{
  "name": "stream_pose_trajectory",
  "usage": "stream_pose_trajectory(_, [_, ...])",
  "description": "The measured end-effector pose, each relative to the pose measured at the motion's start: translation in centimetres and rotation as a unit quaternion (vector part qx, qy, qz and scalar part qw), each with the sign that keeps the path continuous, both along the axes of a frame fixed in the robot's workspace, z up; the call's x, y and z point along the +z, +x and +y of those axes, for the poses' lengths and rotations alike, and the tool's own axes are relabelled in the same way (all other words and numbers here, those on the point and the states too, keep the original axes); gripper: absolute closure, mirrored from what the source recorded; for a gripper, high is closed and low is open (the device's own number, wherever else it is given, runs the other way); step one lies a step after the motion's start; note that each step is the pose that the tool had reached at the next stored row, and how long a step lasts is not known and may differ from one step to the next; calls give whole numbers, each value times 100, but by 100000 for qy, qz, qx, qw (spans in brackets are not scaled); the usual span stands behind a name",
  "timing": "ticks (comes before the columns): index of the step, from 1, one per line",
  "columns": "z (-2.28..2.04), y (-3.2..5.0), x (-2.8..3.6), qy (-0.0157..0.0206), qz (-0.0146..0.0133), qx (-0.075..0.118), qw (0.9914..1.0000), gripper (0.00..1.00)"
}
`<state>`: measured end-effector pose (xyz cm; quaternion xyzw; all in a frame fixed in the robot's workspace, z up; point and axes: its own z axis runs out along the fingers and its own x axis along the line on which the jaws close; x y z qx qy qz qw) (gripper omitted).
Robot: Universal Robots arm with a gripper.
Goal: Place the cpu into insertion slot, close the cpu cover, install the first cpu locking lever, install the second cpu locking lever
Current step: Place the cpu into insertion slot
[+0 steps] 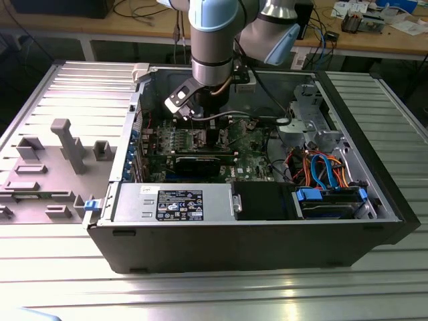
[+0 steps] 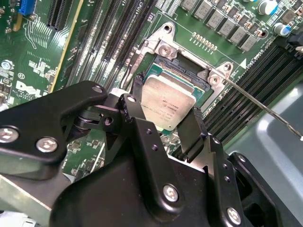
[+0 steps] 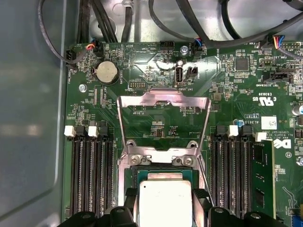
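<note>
Silver-grey cpu point(image 2: 164, 101): clamped at two opposite edges by the black gripper point(image 2: 166, 99), directly over the insertion slot point(image 2: 182, 71) on the green circuit board point(image 3: 236, 94). Hinged cpu cover point(image 3: 163, 98): swung open, clear of the slot.

Case point(image 1: 254, 241) lies on its side on the slatted table point(image 1: 200, 294), open face up. Fixture plate point(image 1: 53, 167) sits on the table at the exterior view's left of the case. Inside the case: power supply point(image 1: 177, 202) along the near wall, drive bay point(image 1: 331, 202) to the exterior view's right of it, motherboard point(image 1: 254, 160) behind both. Arm point(image 1: 214, 40) comes down over the board. In the second wrist view the cpu point(image 2: 168, 106) sits over the insertion slot point(image 2: 182, 68), between the gripper point(image 2: 166, 96) fingers point(image 2: 196, 118), which touch two opposite edges. In the first wrist view the cpu cover point(image 3: 163, 98) is open, off the slot, hinged at the edge far from the gripper. Memory slots point(image 3: 92, 170) flank the slot on both sides.
</note>
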<state>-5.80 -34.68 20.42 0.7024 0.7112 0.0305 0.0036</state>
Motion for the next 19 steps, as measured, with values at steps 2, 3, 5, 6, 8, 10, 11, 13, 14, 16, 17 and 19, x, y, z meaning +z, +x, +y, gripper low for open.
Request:
stream_pose_trajectory(2, [0,-3,-4,2,-4,-101,100000,45])
stream_pose_trajectory(3, [0,-3,-5,-1,-3,-97,100000,45])
stream_pose_trajectory(5, [2,-3,-15,13,-7,-100,100000,45])
stream_pose_trajectory(6, [2,-4,-18,3,12,-100,100000,45])
stream_pose_trajectory(8, [3,-3,-27,6,34,-98,100000,45])
stream_pose_trajectory(10, [3,-5,-35,-9,99,-112,100000,45])
stream_pose_trajectory(11, [3,-5,-38,-6,125,-109,100000,45])
stream_pose_trajectory(13, [3,-4,-44,-11,167,-102,100000,45])
stream_pose_trajectory(14, [3,-4,-44,-11,168,-104,100000,45])
stream_pose_trajectory(16, [4,-4,-44,-4,169,-107,100000,45])
stream_pose_trajectory(17, [4,-4,-45,-3,163,-106,100000,45])
stream_pose_trajectory(19, [4,-4,-45,0,164,-110,100000,45])
